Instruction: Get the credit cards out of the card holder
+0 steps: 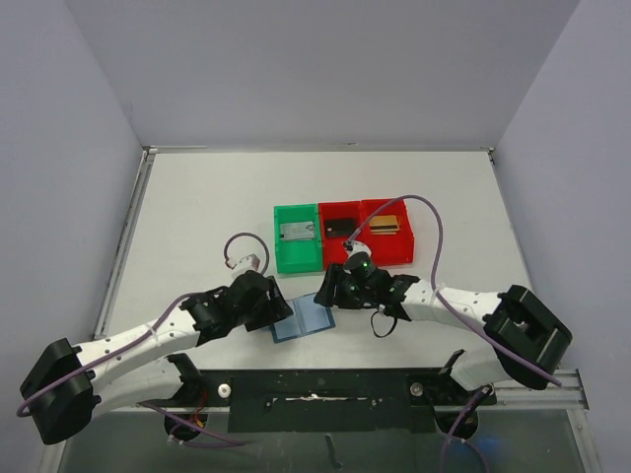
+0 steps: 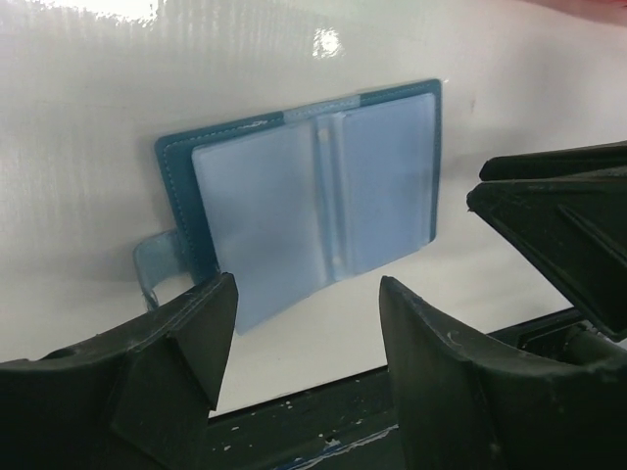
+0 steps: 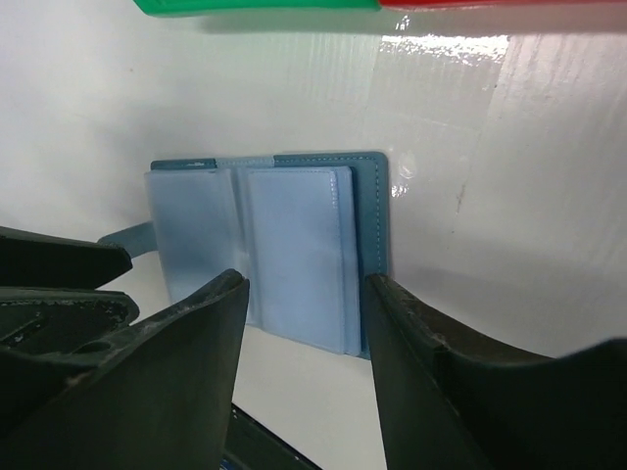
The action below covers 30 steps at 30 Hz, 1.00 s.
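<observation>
Rail: a black mounting rail (image 1: 325, 394) runs along the near edge of the white tabletop (image 1: 197, 217) and carries both arm bases.
Arms: the left arm (image 1: 138, 345) and the right arm (image 1: 463, 307), white with black joints, reach forward and inward to meet near the middle. A purple cable runs along each.
Left end effector (image 2: 307, 284): low over the tabletop with its fingers apart and nothing clamped. In its wrist view the card holder's near edge shows in the gap, one corner just beside a finger. Whether they touch cannot be told.
Right end effector (image 3: 304, 277): also low, fingers apart and holding nothing. The holder's near edge shows between the fingertips, and contact cannot be told here either.
Card holder (image 1: 304, 320): small, blue and opened flat on the tabletop between the two end effectors, just in front of the bins. Its two panels face up with clear plastic sleeves over them. A small closure tab (image 2: 157, 266) sticks out from the side away from the right end effector.
Bins: a green bin (image 1: 281, 258), a middle red bin (image 1: 340, 248) and a right red bin (image 1: 404, 246) stand side by side in a row, touching.
Bin contents: a grey card (image 1: 296, 232) in the green bin, a dark card (image 1: 340, 227) in the middle one, a golden-brown card (image 1: 385, 224) in the right one.
Walls: pale grey panels (image 1: 325, 69) close in the tabletop at the back and both sides.
</observation>
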Motion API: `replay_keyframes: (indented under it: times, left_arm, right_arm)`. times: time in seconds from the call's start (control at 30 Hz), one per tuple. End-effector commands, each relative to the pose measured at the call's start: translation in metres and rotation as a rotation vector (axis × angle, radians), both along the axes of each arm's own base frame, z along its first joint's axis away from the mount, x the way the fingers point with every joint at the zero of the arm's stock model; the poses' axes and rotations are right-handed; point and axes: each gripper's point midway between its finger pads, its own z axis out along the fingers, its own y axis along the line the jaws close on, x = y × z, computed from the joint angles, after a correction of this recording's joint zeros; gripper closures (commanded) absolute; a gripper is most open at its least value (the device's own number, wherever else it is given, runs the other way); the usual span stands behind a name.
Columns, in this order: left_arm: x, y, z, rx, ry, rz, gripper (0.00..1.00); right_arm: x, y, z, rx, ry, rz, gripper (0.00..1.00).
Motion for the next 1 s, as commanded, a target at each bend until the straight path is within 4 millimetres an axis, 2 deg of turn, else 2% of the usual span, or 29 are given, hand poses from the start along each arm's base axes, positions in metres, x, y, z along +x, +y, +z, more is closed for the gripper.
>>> replay_keyframes:
  times: [0.0, 0.23, 0.43, 0.63, 0.77, 0.97]
  left_arm:
    - [0.000, -0.007, -0.006, -0.037, -0.002, -0.006, 0.44]
    - [-0.003, -0.005, -0.025, 0.002, 0.025, -0.013, 0.53]
    - [-0.004, -0.008, -0.030, -0.005, 0.032, -0.030, 0.65]
    - [-0.006, -0.006, -0.038, 0.016, 0.043, -0.039, 0.73]
    - [-0.007, -0.005, -0.042, 0.037, 0.048, -0.049, 0.80]
    - [-0.008, -0.004, -0.044, 0.070, 0.057, -0.076, 0.89]
  right_arm:
    - [0.010, 0.026, 0.017, 0.069, -0.025, 0.019, 0.50]
    - [0.010, 0.025, 0.004, 0.012, 0.008, 0.015, 0.55]
    - [0.005, 0.024, -0.008, -0.012, 0.042, 0.027, 0.60]
    - [0.002, 0.023, -0.019, -0.047, 0.078, 0.034, 0.61]
    - [0.002, 0.021, -0.018, -0.065, 0.072, 0.030, 0.60]
    - [0.008, 0.016, -0.003, -0.081, 0.026, 0.014, 0.57]
